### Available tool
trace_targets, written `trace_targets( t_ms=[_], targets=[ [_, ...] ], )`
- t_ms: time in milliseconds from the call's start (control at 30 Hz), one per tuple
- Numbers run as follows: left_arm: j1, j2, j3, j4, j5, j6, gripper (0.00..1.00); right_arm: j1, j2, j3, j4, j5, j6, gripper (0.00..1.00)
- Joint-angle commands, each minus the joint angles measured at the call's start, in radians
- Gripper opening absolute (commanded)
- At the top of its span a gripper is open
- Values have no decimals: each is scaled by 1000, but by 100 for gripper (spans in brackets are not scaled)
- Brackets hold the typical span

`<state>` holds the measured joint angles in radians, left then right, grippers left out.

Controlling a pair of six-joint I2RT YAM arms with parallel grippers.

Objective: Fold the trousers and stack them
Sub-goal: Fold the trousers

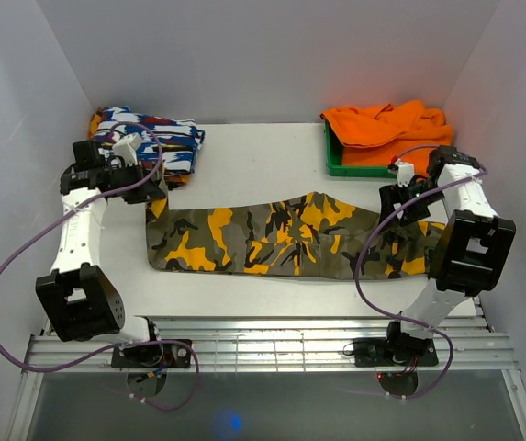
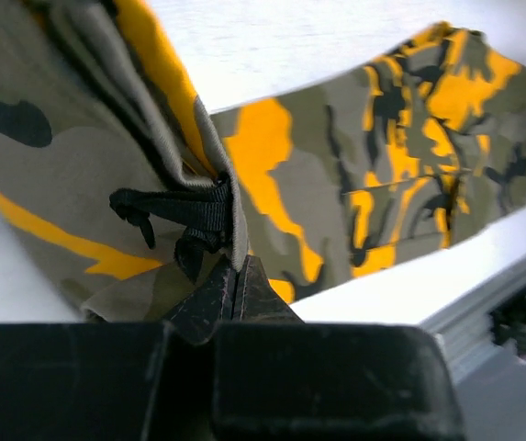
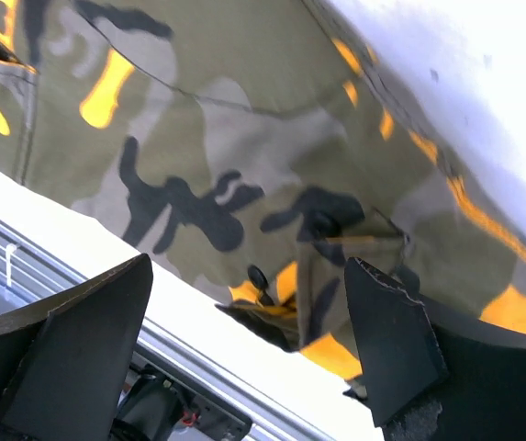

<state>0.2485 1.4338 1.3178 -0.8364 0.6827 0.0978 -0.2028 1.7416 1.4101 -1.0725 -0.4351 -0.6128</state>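
Camouflage cloth was seen stretched across the middle of the table [image 1: 263, 152] in the top view: the trousers [image 1: 272, 241] lay flat from about 9 o'clock to about 3 o'clock, not yet folded. A folded patterned garment [image 1: 157, 138] sat at about 10 o'clock, and an orange cloth [image 1: 386, 124] was heaped in a green tray [image 1: 334, 165] at about 1 o'clock.

The left gripper [image 2: 236, 274] was shut tight on the 9 o'clock end of the trousers. In the left wrist view only a thin edge of fabric, beside a black strap [image 2: 184, 209], was pinched between the tips, and the cloth was bunched up above them. The right gripper [image 3: 249, 266] was held over the 3 o'clock end with its jaws spread wide and nothing between them; the cloth lay below the fingers.

Several faults could be expected from here. With so little fabric in the left pinch, the edge could be pulled free once weight was taken. If the left end were carried over while the right end was ungripped, the trousers would probably be dragged and skewed, not folded. The 3 o'clock end lay close to the table's near edge, so it might be slid off. The patterned garment, just beside the left arm, could be knocked.
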Motion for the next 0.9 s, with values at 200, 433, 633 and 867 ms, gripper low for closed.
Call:
trace_targets(
  t_ms=[200,433,633,867],
  targets=[
    [-301,-29,-84,247,25,-269,0,-127,-45,-45,-56,58,-47,90],
    [-526,31,-138,252,-227,-467,0,-172,-37,-23,-80,91,-67,90],
    [-617,60,-187,359,-330,-599,0,-175,-28,-53,-78,101,-70,91],
    [-687,158,-190,454,-311,-737,0,-175,-33,-83,-73,127,-85,95]
  ],
)
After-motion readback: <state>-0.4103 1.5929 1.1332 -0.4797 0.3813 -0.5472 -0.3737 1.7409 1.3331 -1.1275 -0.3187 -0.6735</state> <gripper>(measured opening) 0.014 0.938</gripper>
